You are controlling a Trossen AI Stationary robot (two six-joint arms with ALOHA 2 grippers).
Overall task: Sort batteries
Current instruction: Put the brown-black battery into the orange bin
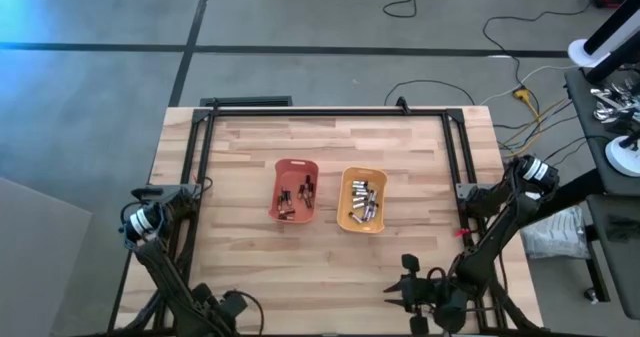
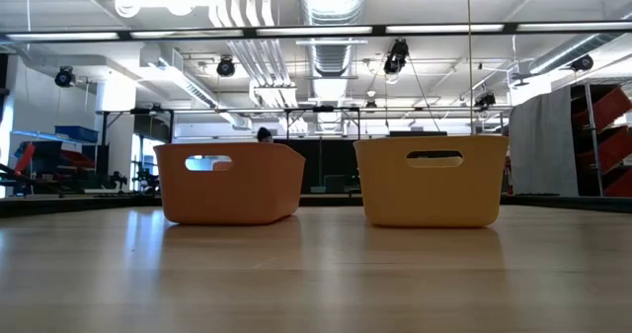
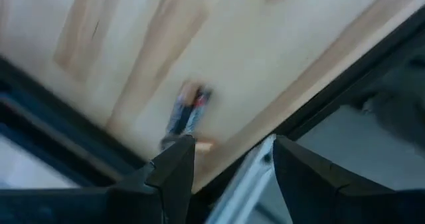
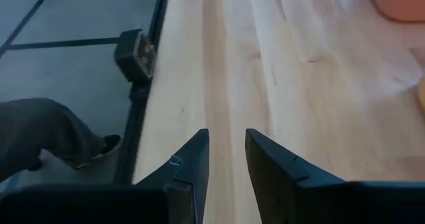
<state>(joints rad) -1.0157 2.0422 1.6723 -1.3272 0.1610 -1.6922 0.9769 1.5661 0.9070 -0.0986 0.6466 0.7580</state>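
Two plastic trays sit side by side near the middle of the wooden table (image 1: pixel 330 267), seen from above: an orange tray (image 1: pixel 294 190) just left of centre and a yellow tray (image 1: pixel 362 199) just right of it, close together but not touching. Most of the batteries are inside them — dark cells (image 1: pixel 297 197) scattered in the orange tray, silvery cells (image 1: pixel 365 202) piled in the yellow one. From table height only the tray walls show, each with a slot handle near the rim, so the contents are hidden there.

Both arms are down at the bottom of the overhead frame, well away from the trays. The left gripper (image 3: pixel 229 164) sits at the lower left, over the table's near edge; its wrist camera shows the two dark fingers spread apart with nothing between them, and what look like a couple of batteries lie blurred on the wood beyond. The right gripper (image 4: pixel 226 157) is at the lower right of the overhead frame, its fingers parted by a narrow gap, empty, pointing along the bare wood. A dark clamp (image 4: pixel 136 54) sits on the table's edge ahead of it, and a person's trouser leg and shoe (image 4: pixel 46 134) show on the floor beside the table.
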